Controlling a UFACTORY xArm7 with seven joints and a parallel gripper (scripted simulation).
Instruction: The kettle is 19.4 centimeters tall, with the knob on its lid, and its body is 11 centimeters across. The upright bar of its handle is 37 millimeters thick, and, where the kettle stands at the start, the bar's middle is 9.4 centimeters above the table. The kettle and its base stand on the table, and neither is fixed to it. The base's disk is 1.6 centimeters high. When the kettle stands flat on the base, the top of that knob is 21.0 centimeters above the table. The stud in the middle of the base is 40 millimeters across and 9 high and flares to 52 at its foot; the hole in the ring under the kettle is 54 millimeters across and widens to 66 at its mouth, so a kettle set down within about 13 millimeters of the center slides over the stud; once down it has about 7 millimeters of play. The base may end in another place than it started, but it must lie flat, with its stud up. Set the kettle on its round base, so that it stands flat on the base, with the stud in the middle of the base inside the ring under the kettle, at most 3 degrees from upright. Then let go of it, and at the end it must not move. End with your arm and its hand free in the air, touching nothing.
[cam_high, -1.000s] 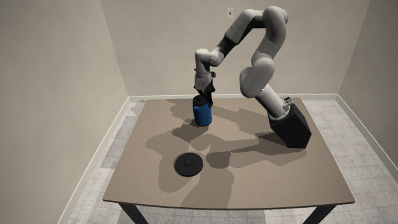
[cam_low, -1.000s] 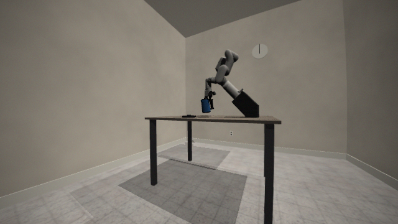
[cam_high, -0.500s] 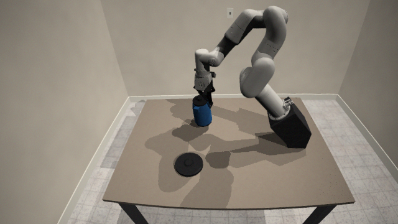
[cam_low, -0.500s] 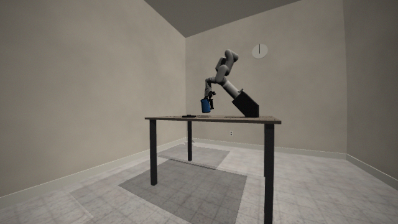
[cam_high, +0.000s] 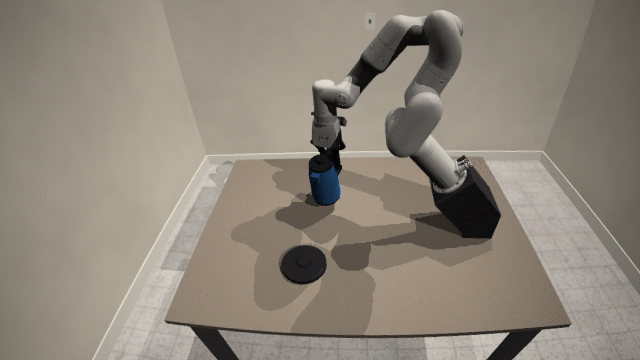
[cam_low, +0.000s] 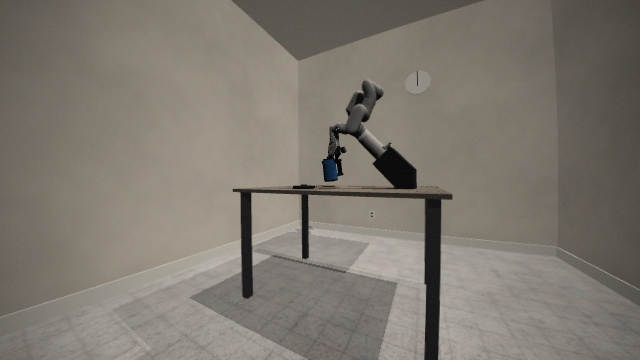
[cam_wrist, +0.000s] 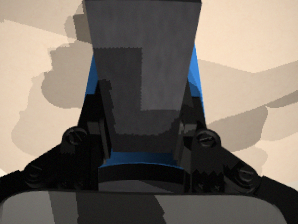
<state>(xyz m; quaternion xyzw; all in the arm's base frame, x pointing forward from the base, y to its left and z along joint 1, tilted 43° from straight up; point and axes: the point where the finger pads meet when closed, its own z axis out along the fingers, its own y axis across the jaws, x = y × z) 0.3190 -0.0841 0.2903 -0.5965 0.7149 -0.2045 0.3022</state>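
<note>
The blue kettle (cam_high: 324, 183) with a black lid hangs above the far middle of the table, clear of the top, as the exterior view shows (cam_low: 329, 170). It tilts slightly. My gripper (cam_high: 336, 161) is shut on the kettle's dark handle (cam_wrist: 143, 76), which fills the wrist view, with the blue body showing on both sides of it. The round black base (cam_high: 303, 263) lies flat with its stud up, nearer the front left of the table and well apart from the kettle. It shows as a thin dark disk in the exterior view (cam_low: 303, 187).
The arm's black pedestal (cam_high: 467, 197) stands at the table's right back. The table's edges lie well clear of the base and the kettle.
</note>
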